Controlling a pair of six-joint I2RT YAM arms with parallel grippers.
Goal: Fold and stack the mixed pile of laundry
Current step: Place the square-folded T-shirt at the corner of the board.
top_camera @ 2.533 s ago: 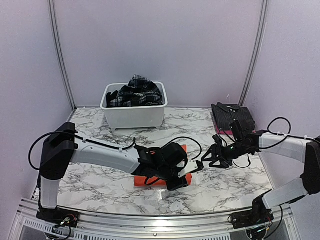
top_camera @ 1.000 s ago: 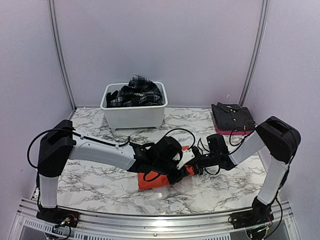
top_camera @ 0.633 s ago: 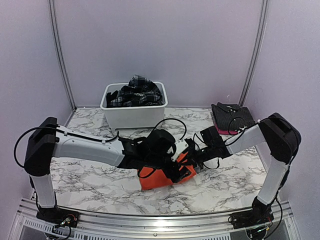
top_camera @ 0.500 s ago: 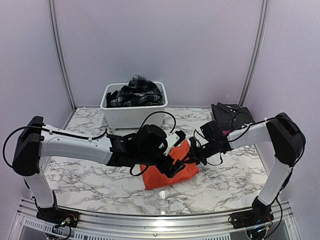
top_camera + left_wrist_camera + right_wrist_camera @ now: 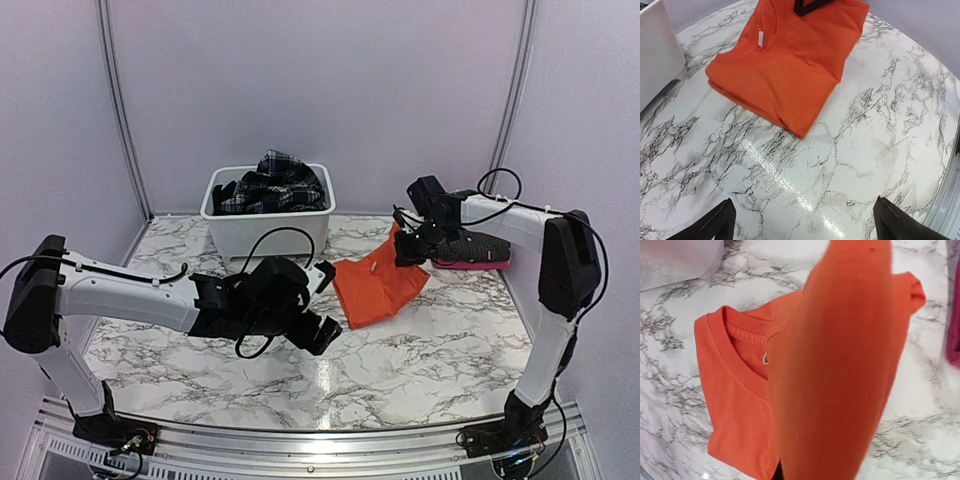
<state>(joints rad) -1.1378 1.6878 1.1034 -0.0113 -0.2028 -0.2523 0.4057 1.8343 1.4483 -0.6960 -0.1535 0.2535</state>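
Note:
The folded orange T-shirt [image 5: 378, 287] lies on the marble right of centre, and its far right edge is lifted. My right gripper [image 5: 407, 250] is shut on that raised edge. In the right wrist view the orange T-shirt [image 5: 840, 365] drapes over the fingers and hides them, with its collar and label lying below on the table. My left gripper [image 5: 326, 306] stands open and empty just left of the shirt. Its left wrist view has the open gripper [image 5: 805, 227] over bare marble and the orange T-shirt [image 5: 785, 60] ahead. The plaid skirt [image 5: 272, 180] is heaped in the tub.
The white tub [image 5: 268, 225] stands at the back centre. A folded dark grey garment [image 5: 470, 243] rests on something pink [image 5: 466, 264] at the back right, right beside my right gripper. The table's front rail runs along the near edge.
The right gripper closed on the shirt's edge and pulled the shirt back and right toward the dark stack. The left gripper let go, opened wide and drew back to the left.

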